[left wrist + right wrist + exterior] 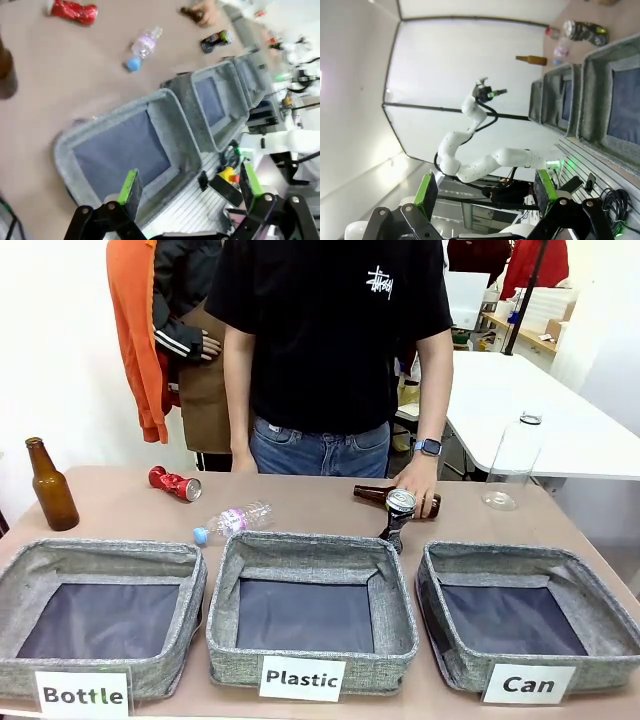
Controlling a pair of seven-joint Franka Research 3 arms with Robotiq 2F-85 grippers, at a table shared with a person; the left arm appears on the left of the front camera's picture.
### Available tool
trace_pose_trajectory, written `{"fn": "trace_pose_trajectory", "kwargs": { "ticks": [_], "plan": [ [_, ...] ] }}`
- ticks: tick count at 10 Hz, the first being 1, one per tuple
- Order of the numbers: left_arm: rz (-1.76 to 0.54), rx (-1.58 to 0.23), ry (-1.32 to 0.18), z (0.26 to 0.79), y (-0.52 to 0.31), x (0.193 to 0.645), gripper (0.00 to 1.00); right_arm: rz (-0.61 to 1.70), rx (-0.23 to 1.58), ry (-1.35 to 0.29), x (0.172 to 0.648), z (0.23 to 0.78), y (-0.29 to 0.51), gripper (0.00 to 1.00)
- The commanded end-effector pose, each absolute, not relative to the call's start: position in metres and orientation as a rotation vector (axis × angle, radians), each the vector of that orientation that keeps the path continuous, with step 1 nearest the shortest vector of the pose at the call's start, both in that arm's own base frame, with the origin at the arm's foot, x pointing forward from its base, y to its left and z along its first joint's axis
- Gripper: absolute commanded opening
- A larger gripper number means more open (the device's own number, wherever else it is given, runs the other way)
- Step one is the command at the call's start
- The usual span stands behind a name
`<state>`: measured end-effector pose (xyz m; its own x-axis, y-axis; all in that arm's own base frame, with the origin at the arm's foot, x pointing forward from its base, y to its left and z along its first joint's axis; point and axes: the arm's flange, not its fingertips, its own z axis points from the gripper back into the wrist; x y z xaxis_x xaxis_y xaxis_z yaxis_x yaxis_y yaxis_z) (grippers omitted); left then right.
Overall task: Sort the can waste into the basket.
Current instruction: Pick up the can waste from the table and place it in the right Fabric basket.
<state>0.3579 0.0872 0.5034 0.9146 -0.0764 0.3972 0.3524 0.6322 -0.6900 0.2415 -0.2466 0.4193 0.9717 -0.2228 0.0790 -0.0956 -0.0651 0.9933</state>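
While both jaws stand spread, I log a crushed red can (pixel 174 483) and crushed black can (pixel 399 515) on the surface (pixel 110 505).

1. Three grey fabric baskets stand in a near row: the Bottle basket (pixel 100 552) on the left, the Plastic basket (pixel 310 545) in the middle and the Can basket (pixel 500 555) on the right.
2. Three white labels (pixel 84 695), one on each basket's front.
3. Two crushed cans: a red can (pixel 175 483) at the far left and a dark can (pixel 398 515) by the Plastic basket's far right corner.
4. Two brown glass bottles: an upright bottle (pixel 50 485) at the far left and a lying bottle (pixel 375 494) right of the middle.
5. Two clear plastic bottles: a small lying bottle (pixel 232 520) with a blue cap and a large bottle (pixel 515 455) at the far right.
6. One person's hand (pixel 420 480), on the lying brown bottle.
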Motion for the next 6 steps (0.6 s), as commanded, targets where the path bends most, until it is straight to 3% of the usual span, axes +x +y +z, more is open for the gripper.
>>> {"fn": "trace_pose_trajectory", "kwargs": {
  "ticks": [1,4,6],
  "plan": [
    [-0.247,-0.669,-0.283,0.515,0.051,0.395,1.00,-0.091,1.640,-0.243,0.236,0.422,-0.248,1.00],
    [-0.229,-0.385,-0.312,0.526,-0.012,0.446,1.00,-0.091,1.640,-0.243,0.236,0.422,-0.248,1.00],
    [-0.210,-0.352,-0.374,0.527,-0.038,0.474,1.00,-0.091,1.640,-0.243,0.236,0.422,-0.248,1.00]
  ]
}}
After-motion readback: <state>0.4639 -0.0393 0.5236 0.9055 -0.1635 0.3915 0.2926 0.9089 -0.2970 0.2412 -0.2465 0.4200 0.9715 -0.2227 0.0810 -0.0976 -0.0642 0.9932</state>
